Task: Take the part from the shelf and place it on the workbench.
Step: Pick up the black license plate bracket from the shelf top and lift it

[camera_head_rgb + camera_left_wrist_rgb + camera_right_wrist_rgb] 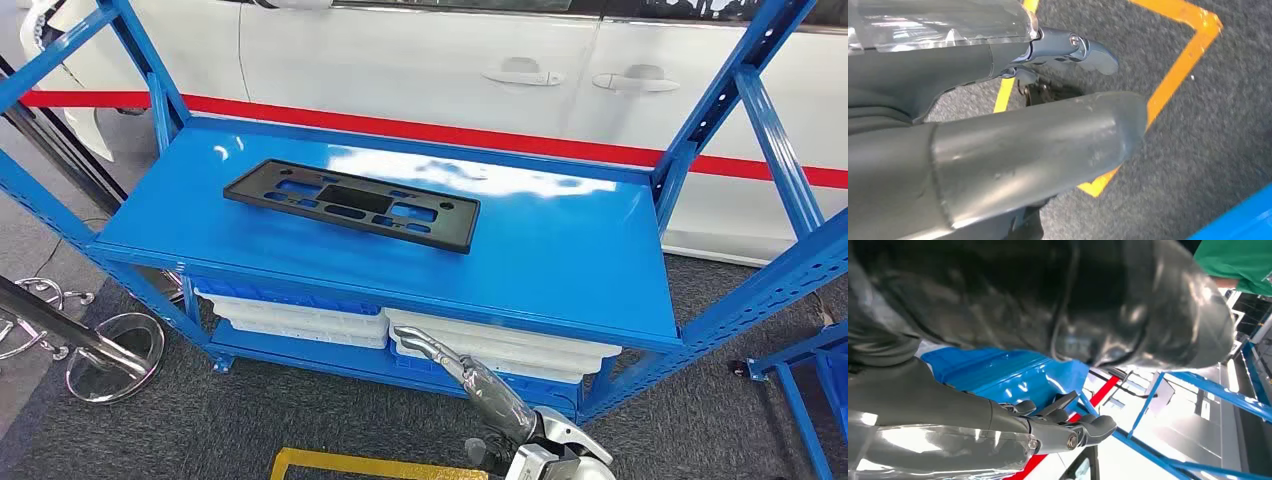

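Part [352,204]: black, flat, rectangular plate with cut-outs, laid flat on the top level of the blue shelf [560,262], toward its left rear, untouched by either hand.

Right hand [447,357]: raised in front of the shelf's lower level, below the front edge of the top level; fingers [1088,426] are seen apart and extended, nothing held.

Left hand [1068,47]: hung above grey carpet [1228,100] marked with yellow tape [1180,70]; nothing is held, fingers loosely extended.

White trays [300,315]: stacked on the lower level.

White car [450,60]: parked behind the shelf, behind a red band [420,128].
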Tool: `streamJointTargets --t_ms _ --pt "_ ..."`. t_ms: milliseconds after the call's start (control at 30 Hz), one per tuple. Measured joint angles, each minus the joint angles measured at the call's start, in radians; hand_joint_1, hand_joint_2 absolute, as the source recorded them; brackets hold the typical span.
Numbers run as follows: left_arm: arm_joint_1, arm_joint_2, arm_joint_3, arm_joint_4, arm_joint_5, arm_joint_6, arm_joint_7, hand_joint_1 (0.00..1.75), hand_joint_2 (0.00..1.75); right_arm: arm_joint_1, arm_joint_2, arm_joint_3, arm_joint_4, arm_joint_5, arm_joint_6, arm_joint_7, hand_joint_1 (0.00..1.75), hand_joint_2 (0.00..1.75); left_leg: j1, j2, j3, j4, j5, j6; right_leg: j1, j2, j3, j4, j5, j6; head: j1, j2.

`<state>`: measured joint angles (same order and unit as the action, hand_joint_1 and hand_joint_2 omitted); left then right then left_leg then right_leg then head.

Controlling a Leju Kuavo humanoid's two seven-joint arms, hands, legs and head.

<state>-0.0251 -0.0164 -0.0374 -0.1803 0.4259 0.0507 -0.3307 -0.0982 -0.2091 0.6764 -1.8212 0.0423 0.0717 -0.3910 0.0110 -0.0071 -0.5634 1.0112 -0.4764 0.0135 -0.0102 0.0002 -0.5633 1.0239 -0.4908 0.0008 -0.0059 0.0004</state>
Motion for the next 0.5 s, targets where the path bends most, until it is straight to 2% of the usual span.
streamJointTargets --t_ms 67,100,133,200,233,267,300,367,400,433,500 --pt "0.000 -0.001 0.000 0.000 0.000 -0.001 -0.001 0.00 0.00 -0.001 0.000 0.001 0.000 0.001 0.000 0.000 0.00 0.00 0.003 0.001 0.003 -0.006 0.004 0.008 -0.002 0.000 -0.004 0.014 -0.013 0.005 0.000 0.000" --pt "-0.001 -0.001 0.000 0.000 -0.001 -0.003 -0.002 0.00 0.00 -0.003 0.000 0.002 0.000 0.001 0.000 0.000 0.00 0.00 0.004 0.002 0.005 -0.011 0.007 0.016 -0.003 0.000 -0.016 0.042 -0.033 0.009 0.000 0.000" --pt "-0.001 -0.002 0.000 0.000 -0.002 -0.004 -0.002 0.00 0.00 -0.004 0.000 0.003 0.000 0.002 0.000 0.001 0.00 0.00 0.005 0.003 0.006 -0.013 0.008 0.021 -0.004 0.000 -0.038 0.090 -0.062 0.013 0.000 0.000" --pt "-0.002 -0.002 0.000 0.000 -0.002 -0.005 -0.004 0.00 0.00 -0.006 0.000 0.007 0.000 0.002 0.000 0.001 0.00 0.00 0.003 0.004 0.006 -0.013 0.007 0.027 -0.004 0.000 -0.103 0.222 -0.121 0.017 0.000 0.000" --pt "-0.002 -0.002 0.000 0.000 -0.002 -0.005 -0.004 0.00 0.00 -0.006 0.000 0.009 0.000 0.002 0.000 0.002 0.00 0.00 0.002 0.004 0.006 -0.013 0.006 0.028 -0.005 0.000 -0.128 0.269 -0.132 0.018 0.000 0.000" --pt "-0.001 -0.002 0.000 0.000 -0.002 -0.006 -0.006 0.00 0.00 -0.006 0.000 0.012 0.000 0.003 0.000 0.003 0.00 0.00 0.002 0.003 0.008 -0.013 0.005 0.028 -0.005 0.000 -0.137 0.282 -0.123 0.018 0.000 0.000" --pt "-0.001 -0.003 0.000 0.000 -0.001 -0.007 -0.008 0.00 0.00 -0.008 0.000 0.015 0.000 0.003 0.002 0.004 0.00 0.00 0.002 0.002 0.010 -0.012 0.003 0.028 -0.005 0.000 -0.127 0.253 -0.095 0.017 0.000 0.000" --pt "-0.001 -0.004 0.000 0.000 0.002 -0.009 -0.011 0.00 0.00 -0.015 0.000 0.020 0.000 0.003 0.004 0.007 0.00 0.00 0.001 0.000 0.017 -0.011 -0.003 0.023 -0.003 0.000 -0.068 0.123 -0.021 0.009 0.000 0.000" --pt "-0.001 -0.004 0.000 0.000 0.003 -0.010 -0.013 0.00 0.00 -0.021 0.000 0.022 0.001 0.003 0.004 0.008 0.00 0.00 -0.001 -0.001 0.019 -0.009 -0.006 0.019 -0.002 0.000 -0.041 0.063 0.002 0.004 0.000 0.000" --pt "-0.002 -0.005 0.000 0.000 0.004 -0.011 -0.014 0.00 0.00 -0.026 0.000 0.025 0.002 0.002 0.005 0.010 0.00 0.00 -0.003 -0.001 0.018 -0.007 -0.009 0.014 0.000 0.001 -0.026 0.026 0.012 0.000 0.000 0.000" --pt "-0.002 -0.005 0.000 0.000 0.005 -0.012 -0.016 0.00 0.00 -0.032 -0.001 0.030 0.005 0.001 0.005 0.012 0.00 0.00 -0.005 0.000 0.017 -0.007 -0.011 0.004 0.004 0.002 -0.021 0.008 0.008 -0.006 0.000 0.000"
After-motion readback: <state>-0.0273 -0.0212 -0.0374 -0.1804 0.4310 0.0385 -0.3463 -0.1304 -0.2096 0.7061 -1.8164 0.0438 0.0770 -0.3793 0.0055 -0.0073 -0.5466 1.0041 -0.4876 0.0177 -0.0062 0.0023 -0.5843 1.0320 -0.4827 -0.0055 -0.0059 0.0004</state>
